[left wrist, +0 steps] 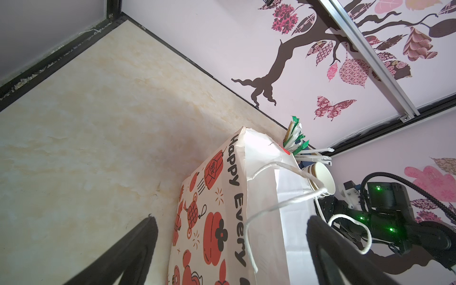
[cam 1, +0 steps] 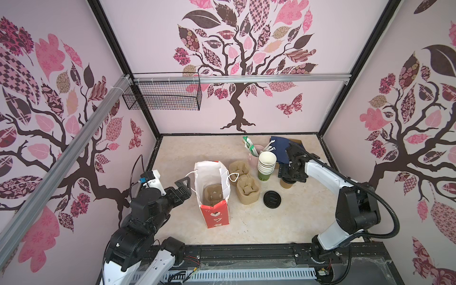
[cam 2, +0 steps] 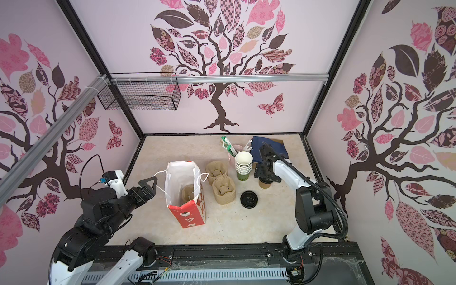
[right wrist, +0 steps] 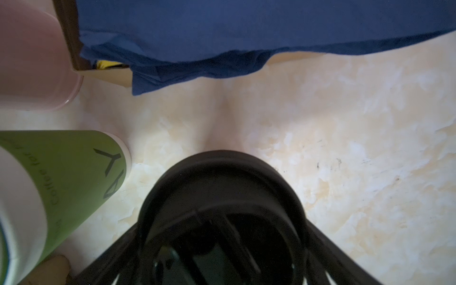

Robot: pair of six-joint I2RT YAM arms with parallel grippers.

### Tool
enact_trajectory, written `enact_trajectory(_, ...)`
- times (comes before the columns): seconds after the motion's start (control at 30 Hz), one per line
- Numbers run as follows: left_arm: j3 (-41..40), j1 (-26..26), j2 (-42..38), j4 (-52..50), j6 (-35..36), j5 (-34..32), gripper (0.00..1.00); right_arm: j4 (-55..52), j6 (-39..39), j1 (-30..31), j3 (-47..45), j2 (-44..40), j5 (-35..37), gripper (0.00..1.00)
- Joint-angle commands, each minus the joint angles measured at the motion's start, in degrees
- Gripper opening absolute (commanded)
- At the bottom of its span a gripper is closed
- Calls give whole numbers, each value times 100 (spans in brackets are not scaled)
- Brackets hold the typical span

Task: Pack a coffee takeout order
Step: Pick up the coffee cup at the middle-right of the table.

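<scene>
A small brown paper cup (cam 1: 286, 185) with a black lid (right wrist: 222, 182) stands at the right, beside the cup stack. My right gripper (cam 1: 289, 179) comes down over it, a finger on each side of the lid, not yet shut on it. A tan pulp carrier (cam 1: 212, 196) lies at the bottom of the upright red-and-white paper bag (cam 1: 217, 217). The navy napkin (cam 1: 280, 148) lies at the back right, its edge showing in the right wrist view (right wrist: 246, 29). My left gripper (cam 1: 183, 188) hovers open just left of the bag (left wrist: 217, 222), holding nothing.
More pulp carriers (cam 1: 248, 191) are stacked right of the bag. A loose black lid (cam 1: 272, 198) lies on the table. The tall stack of cups (cam 1: 266, 162) and the pink cup of straws (cam 1: 254, 153) stand close to the lidded cup. A wire basket (cam 1: 162, 96) hangs on the back wall.
</scene>
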Motion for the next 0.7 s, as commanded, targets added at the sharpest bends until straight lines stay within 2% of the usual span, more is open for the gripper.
enact_trajectory(0.0, -6, 26, 22, 10, 95, -63, 98, -237, 3, -25, 151, -266, 106, 92)
enact_trajectory(0.37, 75, 26, 29, -70, 196, -172, 98, -677, 38, -24, 172, -1014, 49, 89)
enact_trajectory(0.67, 74, 26, 112, 19, 201, -107, 98, -1174, -30, 47, 564, -1625, -3, 88)
